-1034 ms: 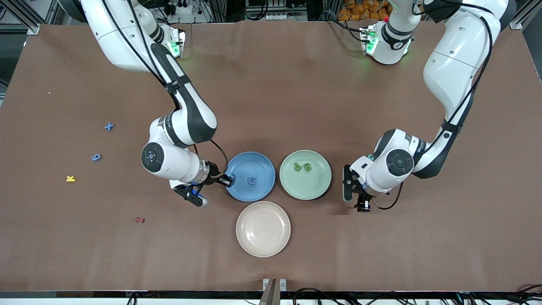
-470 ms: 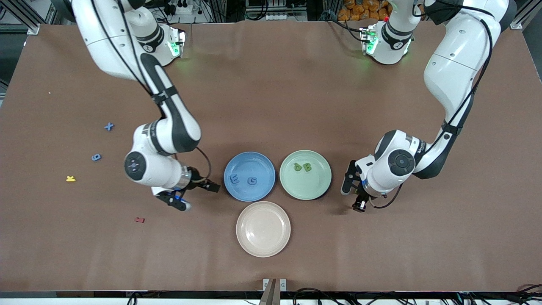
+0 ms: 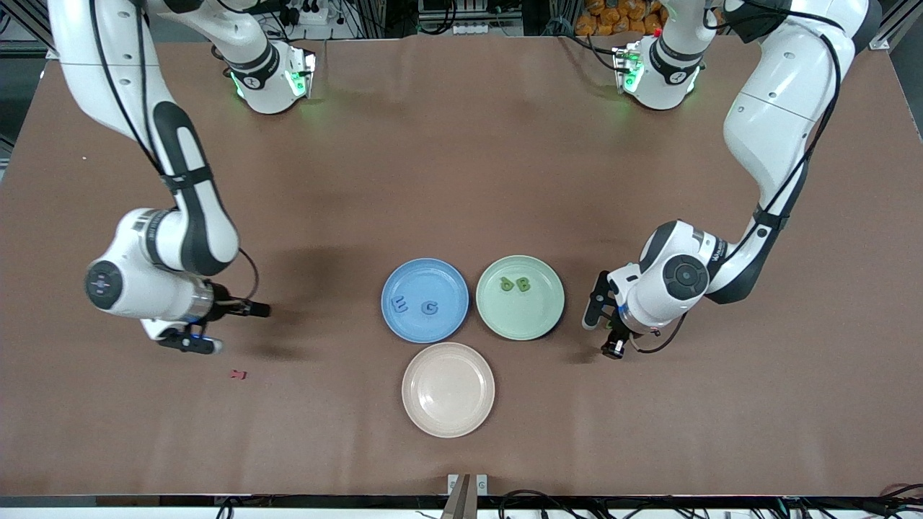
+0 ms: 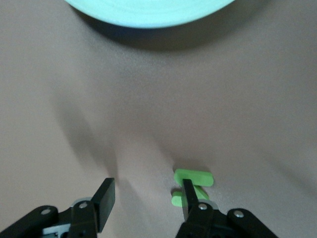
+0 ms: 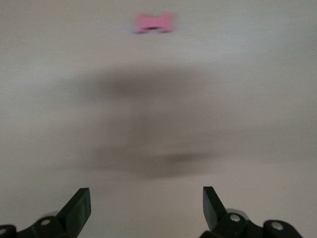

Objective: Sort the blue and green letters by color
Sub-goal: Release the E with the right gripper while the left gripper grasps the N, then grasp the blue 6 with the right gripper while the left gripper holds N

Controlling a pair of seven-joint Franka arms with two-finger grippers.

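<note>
The thing that matters most is under the left gripper [image 4: 146,198]: a loose green letter [image 4: 193,177] lies flat on the brown table [image 3: 461,166], just beside one fingertip [image 4: 187,196] and not in the middle of the gap. The fingers are spread wide with nothing between them. I judge the gripper must shift sideways before it closes. The letter is small, chunky and matte, with a short bar across its top.

It lies close to the green plate [image 3: 553,314], toward the left arm's end. That smooth round plate holds two green letters [image 3: 515,285], and the blue plate [image 3: 404,277] beside it holds two blue letters [image 3: 414,307].

The right gripper [image 3: 189,344] is also spread and empty, over bare table near the dark red letter [image 3: 237,374]
</note>
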